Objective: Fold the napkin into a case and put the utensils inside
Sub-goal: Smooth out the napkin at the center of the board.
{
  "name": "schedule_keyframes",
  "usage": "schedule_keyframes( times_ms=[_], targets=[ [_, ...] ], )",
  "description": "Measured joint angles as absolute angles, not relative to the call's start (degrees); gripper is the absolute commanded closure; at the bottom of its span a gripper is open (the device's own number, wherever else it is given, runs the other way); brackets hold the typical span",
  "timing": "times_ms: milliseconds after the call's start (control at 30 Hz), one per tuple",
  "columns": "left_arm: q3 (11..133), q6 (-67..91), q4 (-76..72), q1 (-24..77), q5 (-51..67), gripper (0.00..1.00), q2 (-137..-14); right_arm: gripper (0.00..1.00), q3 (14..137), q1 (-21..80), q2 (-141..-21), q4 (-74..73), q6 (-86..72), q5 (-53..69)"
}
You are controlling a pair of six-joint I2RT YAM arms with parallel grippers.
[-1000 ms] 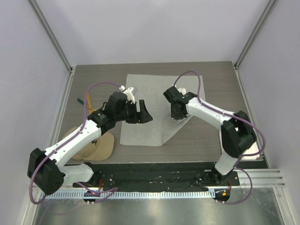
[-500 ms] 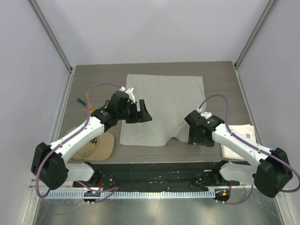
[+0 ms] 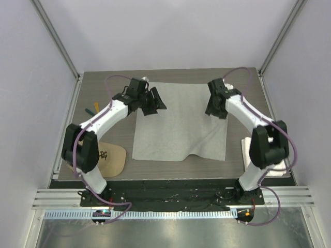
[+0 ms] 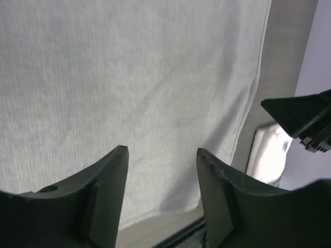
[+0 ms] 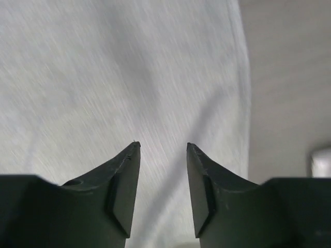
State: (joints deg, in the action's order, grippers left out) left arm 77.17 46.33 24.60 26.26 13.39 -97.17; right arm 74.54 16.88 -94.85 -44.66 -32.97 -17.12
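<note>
The napkin (image 3: 181,121) lies spread open and nearly flat in the middle of the surface (image 3: 103,82), unfolded, its far edge close to the back of the surface and its near edge toward the arm bases. The near edge is slightly rumpled, with a small raised ripple just right of its middle and a faint diagonal crease running up from there toward the right side. The left tool (image 4: 161,151) is over the far left corner of the cloth; in its wrist view the two dark fingers stand apart with only plain cloth showing between them, gripping nothing. The right tool (image 5: 163,146) is over the far right part of the cloth, just inside the right hem; its fingers are also apart with bare cloth between them, and the hem and the wood-grain surface run past on the right. Neither tool touches the fabric. The utensils (image 3: 91,109) lie well apart from the napkin at the left edge of the surface, where an orange-yellow handle and a teal one show. Nearer the bases on the left sits a tan cap (image 3: 111,157) with a dark emblem. A white towel (image 3: 248,152) lies by the right edge, mostly hidden under the right arm.
</note>
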Motion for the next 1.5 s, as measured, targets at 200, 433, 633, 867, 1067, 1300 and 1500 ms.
schedule_keyframes(
  times_ms=[200, 433, 633, 867, 1067, 1300, 1500],
  targets=[
    [84.86, 50.46, 20.97, 21.69, 11.16, 0.52, -109.86, 0.63, 93.08, 14.57, -115.59, -37.95, -28.82, -15.62],
    [86.56, 52.73, 19.88, 18.83, 8.58, 0.52, -119.68, 0.62, 100.07, 14.06, -125.49, -35.16, -24.21, -14.33],
    [88.16, 55.24, 17.45, 15.79, 9.52, 0.51, -123.0, 0.62, 101.93, 14.09, -127.94, -32.08, -20.6, -13.45],
    [100.57, 54.72, 18.0, 11.86, 12.03, 0.45, -131.5, 0.5, 113.16, 13.98, -136.62, -29.61, -16.34, -11.86],
    [103.92, 50.54, 23.29, 11.9, 10.11, 0.24, -130.93, 0.33, 118.45, 13.56, -138.41, -32.84, -15.88, -11.16],
    [88.07, 47.05, 29.82, 17.06, 6.13, 0.26, -107.98, 0.32, 92.75, 13.54, -116.4, -40.23, -24.8, -11.75],
    [72.84, 45.06, 32.29, 23.05, 1.45, 0.29, -81.6, 0.42, 67.68, 14.48, -87.33, -46.5, -33.45, -12.43]
  ],
)
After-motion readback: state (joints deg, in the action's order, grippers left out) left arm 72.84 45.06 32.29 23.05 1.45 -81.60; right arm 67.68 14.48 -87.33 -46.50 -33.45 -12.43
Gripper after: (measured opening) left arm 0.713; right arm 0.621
